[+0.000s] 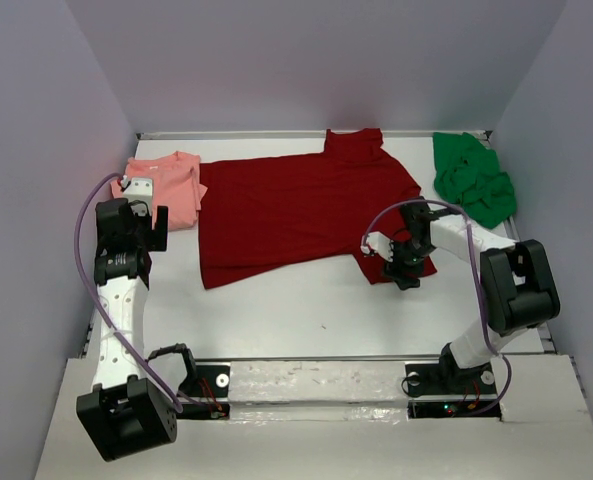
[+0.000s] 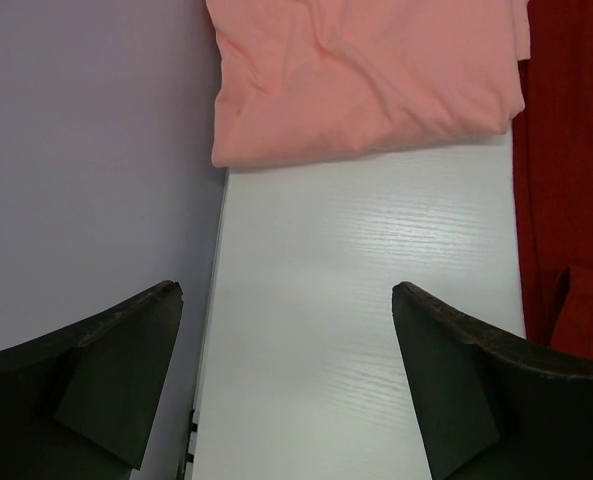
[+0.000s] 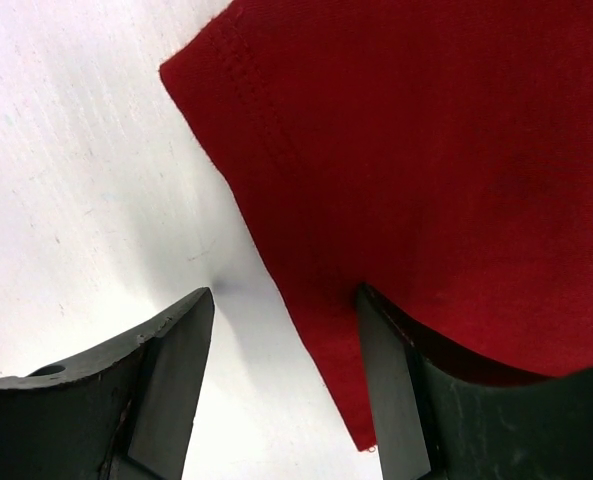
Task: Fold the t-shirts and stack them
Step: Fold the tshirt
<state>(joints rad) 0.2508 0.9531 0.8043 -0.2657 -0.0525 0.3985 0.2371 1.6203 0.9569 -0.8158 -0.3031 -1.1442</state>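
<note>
T-shirts, count three. The salmon pink t-shirt (image 1: 166,188) lies folded left of the dark red t-shirt (image 1: 296,205), and the left pincer (image 2: 286,300) hangs released beside it. The dark red t-shirt lies spread on the worktop (image 1: 306,310). At its near-right corner the right pincer (image 3: 284,295) straddles the hem, unclenched. Seat the hem deep, then clench. The green t-shirt (image 1: 473,180) lies crumpled to the right. Pincers: two.

Bare table (image 1: 276,310) lay open along the near side. The dark red t-shirt (image 1: 296,205) filled the middle, the green t-shirt (image 1: 473,180) the far right corner; the pink t-shirt (image 1: 171,190) and the left wall (image 1: 46,180) hemmed my left gripper (image 2: 286,300).
</note>
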